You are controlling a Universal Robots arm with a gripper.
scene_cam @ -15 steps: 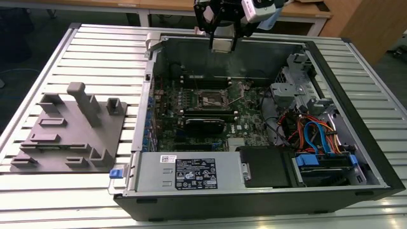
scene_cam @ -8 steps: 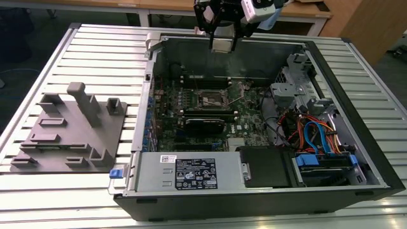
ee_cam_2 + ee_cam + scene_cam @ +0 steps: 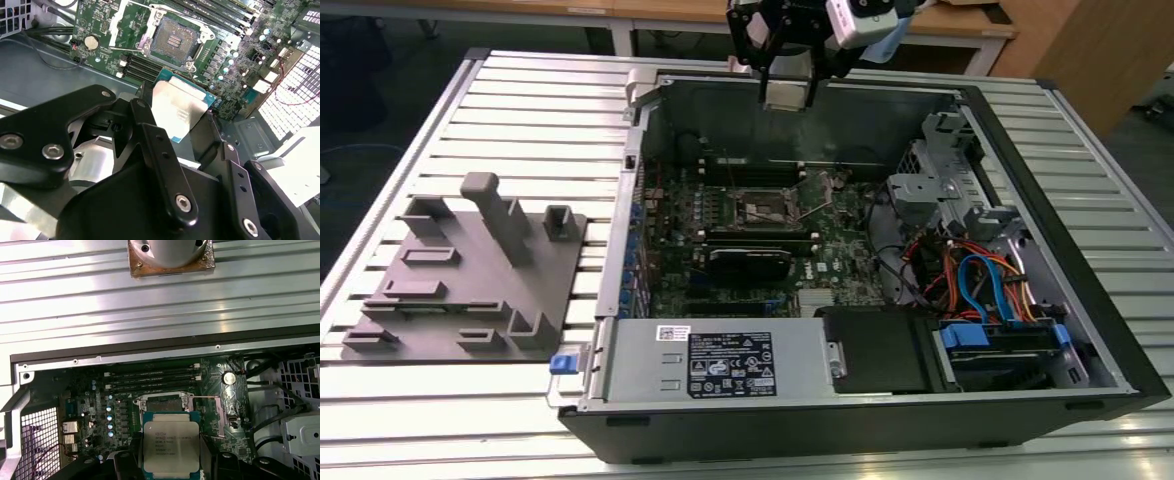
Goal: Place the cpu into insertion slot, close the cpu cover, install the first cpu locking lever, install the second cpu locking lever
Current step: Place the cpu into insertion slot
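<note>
Open case (image 3: pixel 854 425) on a metal table (image 3: pixel 520 90). My gripper (image 3: pixel 785 98) pinches the cpu (image 3: pixel 171 447) above it; I should hold it flat, square to the slot (image 3: pixel 175 42).

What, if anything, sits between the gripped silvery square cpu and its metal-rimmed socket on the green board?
Nothing visible. The black gripper holds the silvery square cpu in open air above the case; the metal-rimmed insertion slot shows its dark centre uncovered.
</note>
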